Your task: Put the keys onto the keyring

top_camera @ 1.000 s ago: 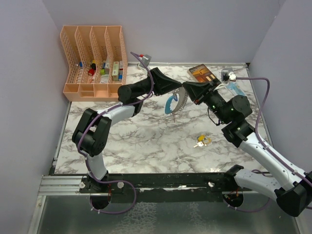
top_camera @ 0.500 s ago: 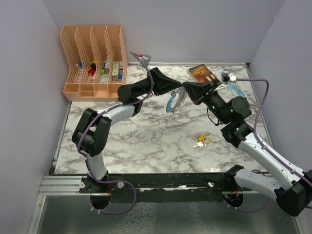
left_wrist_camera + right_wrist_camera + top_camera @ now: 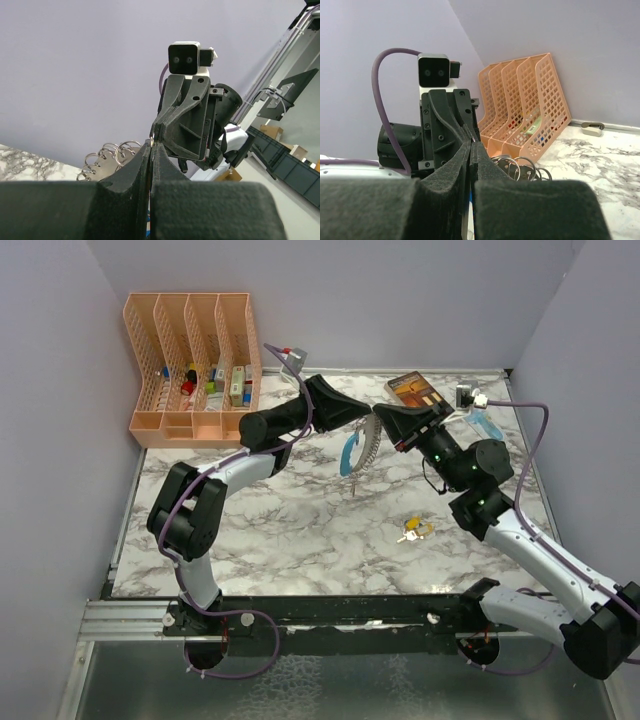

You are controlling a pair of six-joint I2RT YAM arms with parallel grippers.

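The keyring (image 3: pixel 358 448) hangs in the air over the back middle of the table, with a light-blue curved piece and fanned grey metal pieces. My left gripper (image 3: pixel 366 424) and right gripper (image 3: pixel 381 420) meet tip to tip right above it. Both are shut on its thin metal ring. In the left wrist view the left gripper (image 3: pixel 151 146) pinches the wire ring at its tips, the grey pieces' small rings (image 3: pixel 107 154) beside it. In the right wrist view the right gripper (image 3: pixel 471 145) is shut the same way. The yellow-headed keys (image 3: pixel 413 531) lie loose on the marble, nearer the front.
An orange file rack (image 3: pixel 195 365) holding small items stands at the back left. A brown flat box (image 3: pixel 415 390) and a light-blue object (image 3: pixel 484 425) lie at the back right. Purple walls close in the table on three sides.
My right gripper's jaws have closed onto the ring. Both gripper tips and the hanging bunch have shifted slightly; the left gripper stayed shut.
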